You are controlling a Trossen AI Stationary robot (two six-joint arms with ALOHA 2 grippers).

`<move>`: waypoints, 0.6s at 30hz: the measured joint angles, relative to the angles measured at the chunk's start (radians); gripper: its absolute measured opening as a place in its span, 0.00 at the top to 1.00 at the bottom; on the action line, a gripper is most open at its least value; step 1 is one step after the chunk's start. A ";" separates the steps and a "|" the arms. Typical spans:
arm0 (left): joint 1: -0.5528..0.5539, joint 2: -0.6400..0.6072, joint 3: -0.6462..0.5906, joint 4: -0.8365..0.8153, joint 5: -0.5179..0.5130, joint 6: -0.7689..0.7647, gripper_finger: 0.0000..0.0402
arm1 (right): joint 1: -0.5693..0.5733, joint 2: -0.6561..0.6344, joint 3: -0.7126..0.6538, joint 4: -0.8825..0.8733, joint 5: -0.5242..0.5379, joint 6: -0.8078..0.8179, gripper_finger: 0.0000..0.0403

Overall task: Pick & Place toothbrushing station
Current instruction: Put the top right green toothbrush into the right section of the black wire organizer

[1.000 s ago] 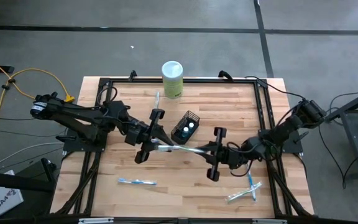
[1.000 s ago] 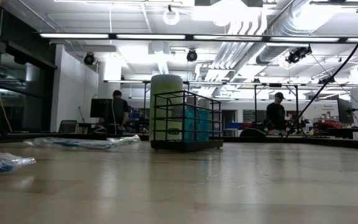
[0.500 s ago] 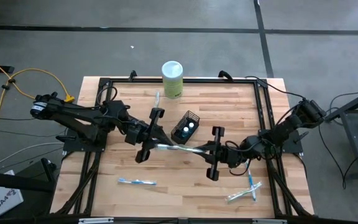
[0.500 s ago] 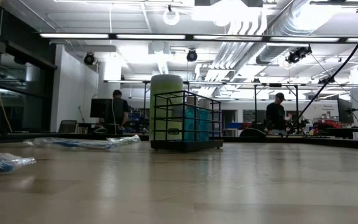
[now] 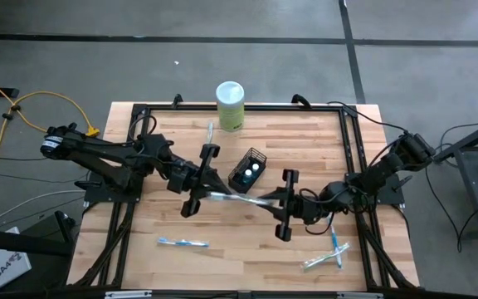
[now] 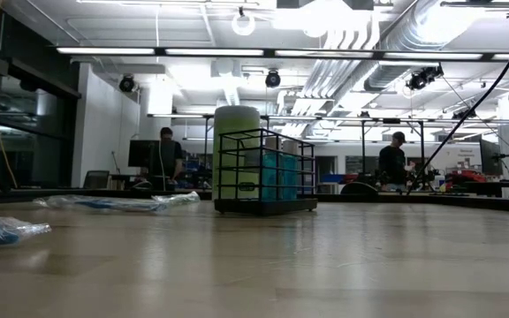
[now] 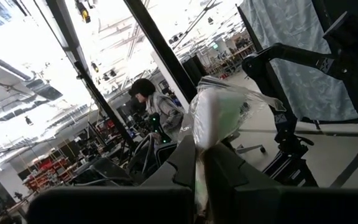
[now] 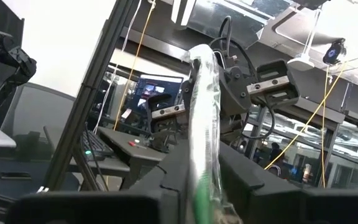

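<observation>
Both my arms meet over the middle of the tabletop (image 5: 247, 241), just in front of the wire-mesh holder (image 5: 248, 170). My left gripper (image 5: 208, 196) pinches and my right gripper (image 5: 270, 200) is letting go of opposite ends of a wrapped toothbrush (image 5: 237, 198) that spans the gap between them, lifted off the wood.

Left wrist view: my fingers (image 7: 219, 177) are closed down to the thickness of the clear wrapper, with the bagged brush (image 7: 219, 115) sticking out past them. Right wrist view: fingers (image 8: 173, 168) opening to let go of the wrapped brush (image 8: 204, 118), which rises between them.

Holder: black, box-shaped, upright near the tabletop centre, slightly toward the far edge. Two teal tubes with white caps (image 5: 252, 169) stand inside it; the low view shows them as a teal block (image 6: 277, 175) behind the mesh (image 6: 266, 170).

Pale green canister (image 5: 230, 105) with white lid stands at the far edge, behind the holder; in the low view it shows just behind the holder's left side (image 6: 236, 150).

Other wrapped brushes on the wood: one (image 5: 210, 134) beside the canister; one (image 5: 182, 242) at the near left; a crossed pair (image 5: 330, 252) at the near right, close to my right arm.

Low view, room beyond: two people (image 6: 165, 159) (image 6: 392, 162) standing at benches.
</observation>
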 joint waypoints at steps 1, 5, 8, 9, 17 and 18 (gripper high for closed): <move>0.000 0.000 0.000 0.000 0.001 -0.002 0.98 | 0.000 0.000 0.000 -0.004 0.002 0.001 0.82; 0.000 0.000 0.000 -0.002 0.000 -0.004 0.98 | 0.000 0.000 0.000 -0.018 0.081 0.046 0.73; 0.000 0.000 0.000 -0.006 0.000 -0.005 0.99 | 0.001 0.000 0.000 -0.047 0.113 0.055 0.66; 0.000 0.000 0.000 -0.007 0.000 -0.005 0.99 | 0.001 0.000 0.000 -0.050 0.119 0.055 0.64; 0.000 0.000 0.000 -0.007 0.001 -0.006 0.99 | 0.001 0.000 0.000 -0.075 0.203 0.055 0.50; 0.000 0.000 0.000 -0.008 0.001 -0.006 0.99 | 0.001 0.000 0.000 -0.078 0.216 0.056 0.48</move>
